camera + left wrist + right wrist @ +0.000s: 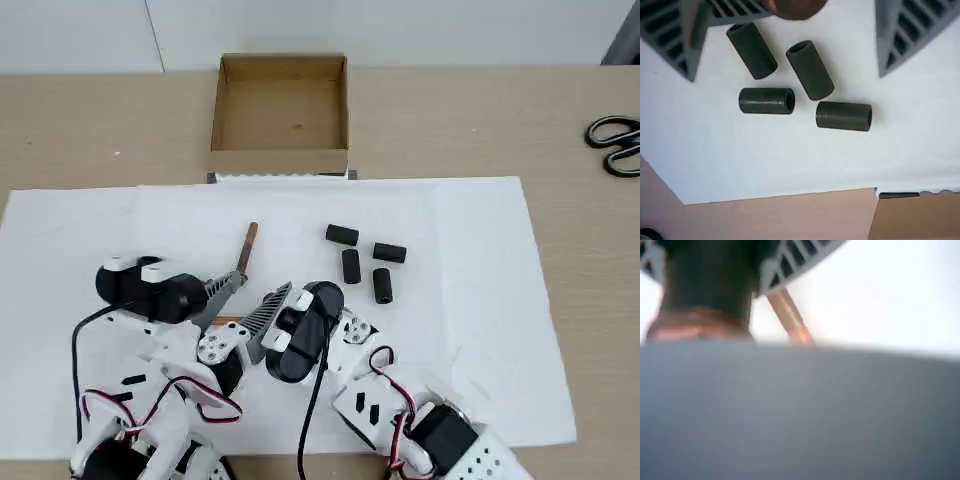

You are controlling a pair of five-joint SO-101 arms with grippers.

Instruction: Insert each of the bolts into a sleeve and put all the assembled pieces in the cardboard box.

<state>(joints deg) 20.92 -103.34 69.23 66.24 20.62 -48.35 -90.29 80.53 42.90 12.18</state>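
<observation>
four sleeves (351, 265) lying close together, free paper (470, 250) beside them, cardboard box (279, 160) open-topped just beyond

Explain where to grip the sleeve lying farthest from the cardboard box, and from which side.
Probably its middle, from above, closing across its round sides. The sleeve lies flat, its ends pointing roughly toward and away from the cardboard box, with bare sheet on both flanks.

This looks like a small robot lab. A wooden table (80, 130) holds a white sheet (480, 300). Scissors (615, 145) lie beside the sheet, and two little robot arms (300, 345) with bare wires (385, 365) sit on it.
</observation>
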